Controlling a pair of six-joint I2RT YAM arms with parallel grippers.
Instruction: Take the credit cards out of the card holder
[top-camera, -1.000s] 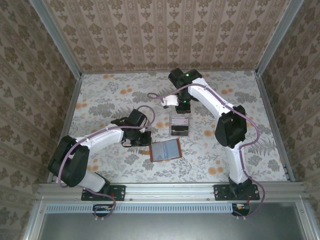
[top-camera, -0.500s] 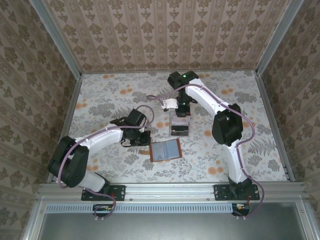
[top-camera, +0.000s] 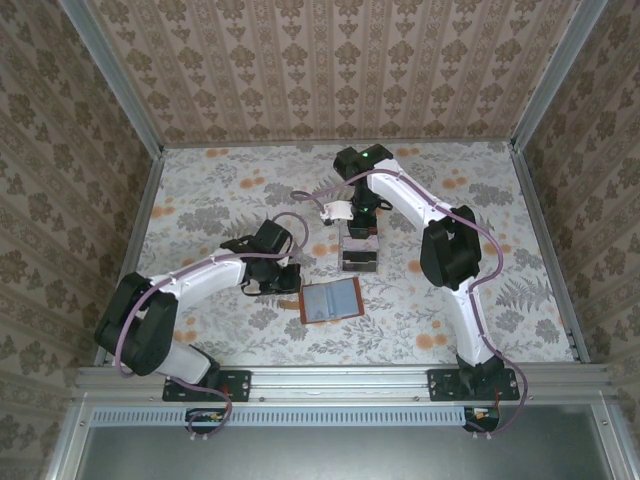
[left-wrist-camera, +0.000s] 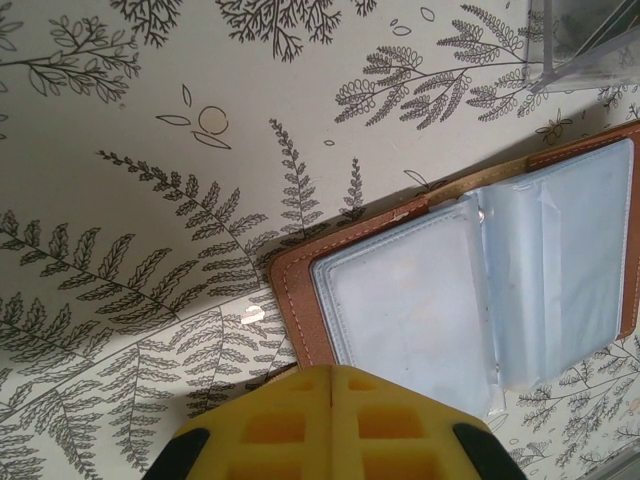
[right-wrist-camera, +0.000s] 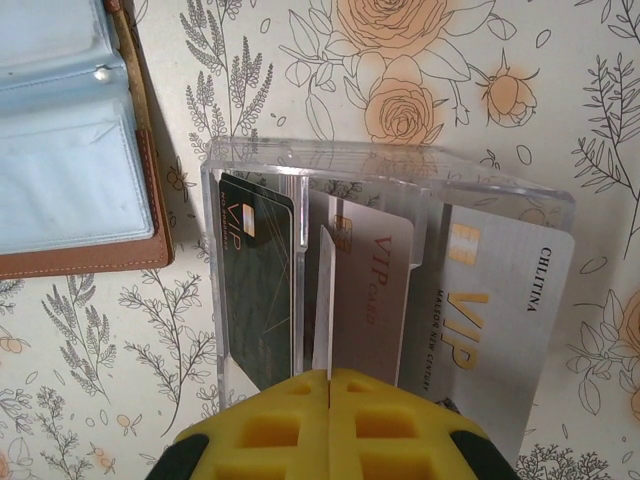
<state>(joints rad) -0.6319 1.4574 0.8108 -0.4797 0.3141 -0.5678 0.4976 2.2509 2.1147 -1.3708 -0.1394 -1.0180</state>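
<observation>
Right end effector (right-wrist-camera: 330, 385) pads together, empty; credit cards (right-wrist-camera: 255, 280) stand slotted in clear tray (right-wrist-camera: 400, 175) just ahead, likely job done. Left end effector (left-wrist-camera: 332, 378) closed, empty; card holder (left-wrist-camera: 400, 300) spread open ahead, pockets apparently emptied.

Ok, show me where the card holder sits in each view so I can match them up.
Top external: the card holder lies open at centre, nearer the arm bases than the clear tray.
Left wrist: open across the right half, tray corner at top right.
Right wrist: upper left corner, left of the tray.
Shared landmark: the clear tray.
</observation>
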